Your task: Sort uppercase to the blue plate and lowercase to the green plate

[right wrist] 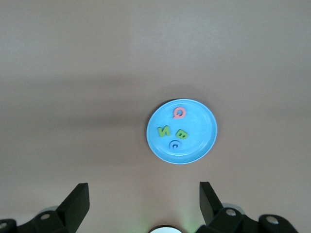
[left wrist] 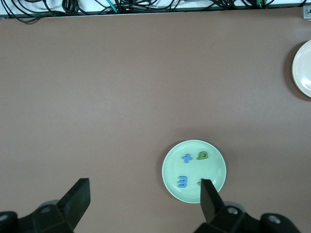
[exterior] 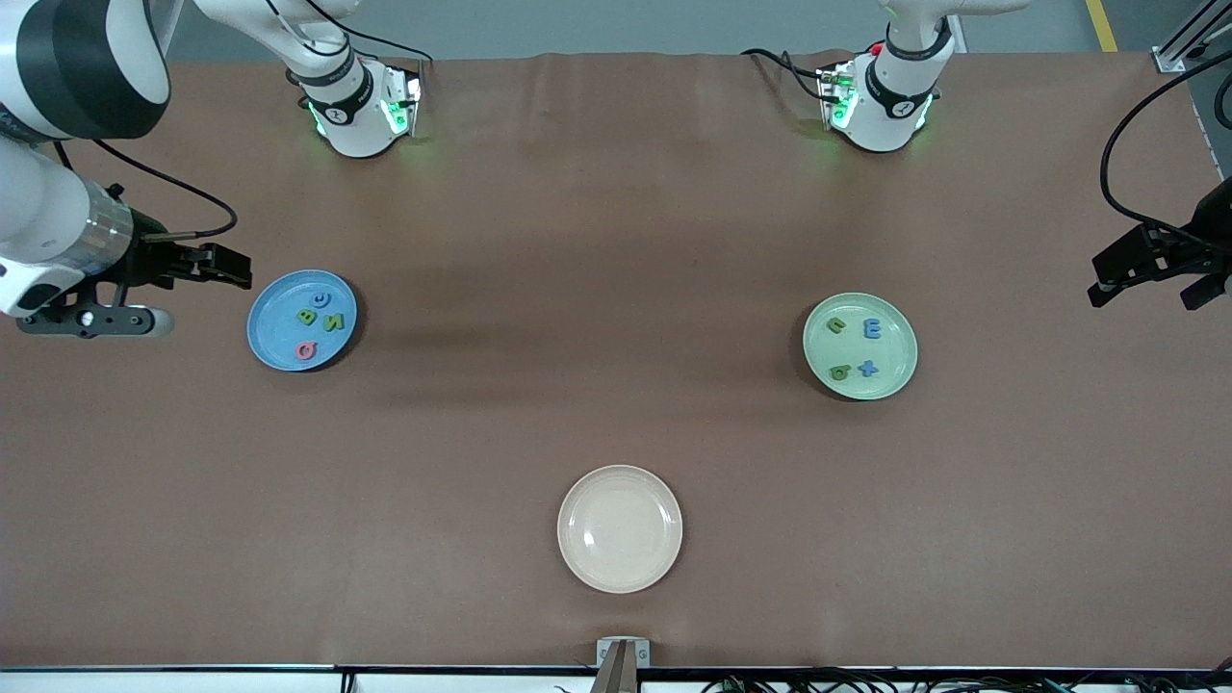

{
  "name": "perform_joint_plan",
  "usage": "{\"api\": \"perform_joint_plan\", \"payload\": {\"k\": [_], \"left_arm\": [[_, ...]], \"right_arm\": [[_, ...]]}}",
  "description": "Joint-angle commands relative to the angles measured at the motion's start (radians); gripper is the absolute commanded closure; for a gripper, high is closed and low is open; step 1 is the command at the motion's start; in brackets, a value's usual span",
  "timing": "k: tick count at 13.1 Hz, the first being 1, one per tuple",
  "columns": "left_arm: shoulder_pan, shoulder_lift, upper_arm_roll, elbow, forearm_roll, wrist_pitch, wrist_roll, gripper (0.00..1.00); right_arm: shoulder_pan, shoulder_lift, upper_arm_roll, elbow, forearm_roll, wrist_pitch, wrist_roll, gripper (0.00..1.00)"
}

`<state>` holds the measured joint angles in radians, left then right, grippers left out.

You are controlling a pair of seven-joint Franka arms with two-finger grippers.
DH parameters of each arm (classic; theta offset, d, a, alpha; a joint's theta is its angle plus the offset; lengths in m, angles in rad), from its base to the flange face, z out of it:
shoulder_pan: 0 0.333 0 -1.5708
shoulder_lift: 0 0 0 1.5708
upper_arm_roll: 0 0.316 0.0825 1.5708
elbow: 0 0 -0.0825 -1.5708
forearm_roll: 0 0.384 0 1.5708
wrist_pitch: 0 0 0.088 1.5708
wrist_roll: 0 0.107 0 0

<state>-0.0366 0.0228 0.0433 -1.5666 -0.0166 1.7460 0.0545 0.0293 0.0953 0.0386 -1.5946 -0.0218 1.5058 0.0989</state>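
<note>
Front view: we see the right tool (exterior: 226, 268) spread wide and empty, up beside the blue plate (exterior: 272, 344) at the right arm's end of the counter (exterior: 616, 241); the left tool (exterior: 1145, 279) wide open, empty, at the left arm's end.
Left wrist view: our green plate (left wrist: 170, 182) holds four lowercase (left wrist: 187, 158) letters.
Right wrist view: our blue plate carries four uppercase (right wrist: 179, 112) letters.

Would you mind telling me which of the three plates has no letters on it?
The cream plate, the one nearest the front camera, is bare. The blue plate and the green plate each hold four letters.
</note>
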Motion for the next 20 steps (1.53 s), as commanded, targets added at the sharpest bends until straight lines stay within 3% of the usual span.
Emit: {"api": "perform_joint_plan", "payload": {"k": [1, 7, 10, 20], "left_arm": [[0.001, -0.009, -0.002, 0.005, -0.002, -0.013, -0.012, 0.00], [0.001, -0.009, -0.002, 0.003, -0.002, -0.013, -0.012, 0.00], [0.001, -0.009, -0.002, 0.005, -0.002, -0.013, -0.012, 0.00], [0.001, -0.009, -0.002, 0.005, -0.003, -0.013, -0.012, 0.00]], "right_arm": [[-0.109, -0.016, 0.033, 0.008, -0.003, 0.013, 0.015, 0.00], [-0.091, -0.042, 0.030, 0.005, -0.001, 0.007, 0.001, 0.00], [-0.040, -0.048, -0.022, 0.002, -0.001, 0.005, -0.002, 0.00], [-0.028, -0.081, -0.051, -0.019, -0.001, 0.005, -0.016, 0.00]]}}
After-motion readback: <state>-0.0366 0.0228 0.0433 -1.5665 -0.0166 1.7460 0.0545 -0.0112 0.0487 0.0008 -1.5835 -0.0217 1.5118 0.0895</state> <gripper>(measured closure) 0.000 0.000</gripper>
